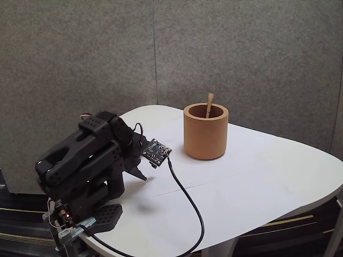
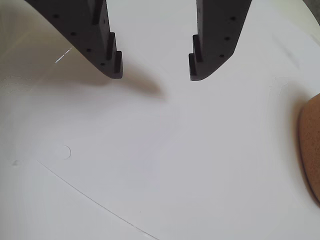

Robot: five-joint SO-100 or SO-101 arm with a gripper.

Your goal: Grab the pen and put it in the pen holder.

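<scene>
The pen (image 1: 209, 105), a thin tan stick, stands tilted inside the pen holder (image 1: 205, 134), an orange-brown thick-walled cup on the white table; only the pen's top end pokes above the rim. An edge of the pen holder (image 2: 311, 145) shows at the right of the wrist view. My black arm is folded low at the left in the fixed view, well apart from the cup. My gripper (image 1: 140, 172) points down at the table. In the wrist view the gripper (image 2: 155, 75) is open, its two dark fingers wide apart with nothing but bare table between them.
The white oval table (image 1: 257, 182) has its edge near the front and right in the fixed view. A black cable (image 1: 187, 209) runs from the wrist camera board (image 1: 156, 152) across the table to the front edge. Grey partition walls stand behind.
</scene>
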